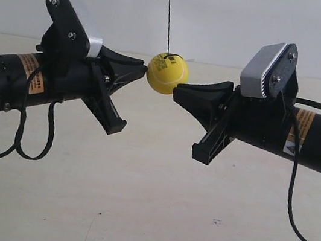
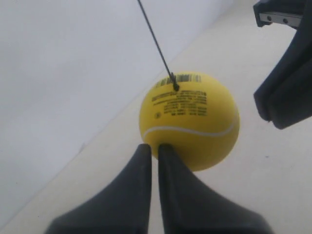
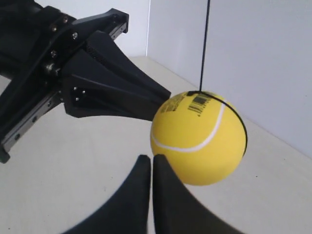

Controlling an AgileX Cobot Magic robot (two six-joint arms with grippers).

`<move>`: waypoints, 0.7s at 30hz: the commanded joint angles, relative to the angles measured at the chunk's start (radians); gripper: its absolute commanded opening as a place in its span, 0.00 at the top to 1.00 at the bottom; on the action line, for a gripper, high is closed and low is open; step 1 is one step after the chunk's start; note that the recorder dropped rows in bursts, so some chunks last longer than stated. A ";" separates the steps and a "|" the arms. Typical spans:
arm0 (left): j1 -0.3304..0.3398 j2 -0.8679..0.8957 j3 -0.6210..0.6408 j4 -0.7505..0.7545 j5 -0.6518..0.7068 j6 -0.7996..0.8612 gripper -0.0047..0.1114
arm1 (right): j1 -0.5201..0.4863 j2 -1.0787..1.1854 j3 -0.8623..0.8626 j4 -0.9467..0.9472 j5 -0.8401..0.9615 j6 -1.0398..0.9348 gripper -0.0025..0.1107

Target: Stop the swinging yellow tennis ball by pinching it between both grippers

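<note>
Pale table (image 1: 145,216) — tennis ball (image 1: 167,73) between left gripper (image 2: 152,146) and right gripper (image 3: 152,157).

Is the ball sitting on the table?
No, the ball hangs from a black string, clear above the table.

Cream tabletop (image 1: 145,216) — matte, white wall (image 1: 238,16) behind

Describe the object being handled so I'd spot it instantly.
Over the pale table, a thin black string hangs from above. At its end, between the left end effector and the right end effector, is the yellow tennis ball: the only bright, round thing, white-seamed.
</note>
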 commanded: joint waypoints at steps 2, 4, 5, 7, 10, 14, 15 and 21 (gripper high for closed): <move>0.002 0.002 0.003 -0.011 -0.018 0.006 0.92 | 0.002 -0.003 -0.008 0.004 0.007 -0.033 0.98; 0.002 0.002 0.006 -0.011 -0.016 0.000 0.92 | 0.002 -0.003 -0.008 0.010 0.007 -0.063 0.98; 0.002 0.002 0.008 -0.011 -0.016 0.000 0.92 | 0.002 -0.003 -0.008 0.023 0.007 -0.093 0.98; 0.002 0.002 0.013 -0.013 -0.025 0.000 0.92 | 0.002 -0.003 -0.008 0.039 0.011 -0.115 0.98; 0.002 0.002 0.013 -0.013 -0.035 0.000 0.92 | 0.002 -0.003 -0.008 0.041 0.013 -0.124 0.98; 0.002 0.002 0.013 -0.013 -0.075 0.000 0.92 | 0.002 -0.003 -0.008 0.068 0.042 -0.165 0.98; 0.002 0.002 0.013 -0.013 -0.080 0.000 0.92 | 0.002 -0.003 -0.008 0.084 0.062 -0.180 0.98; 0.002 0.002 0.013 -0.029 -0.068 0.000 0.92 | 0.002 -0.003 -0.008 0.174 0.123 -0.228 0.98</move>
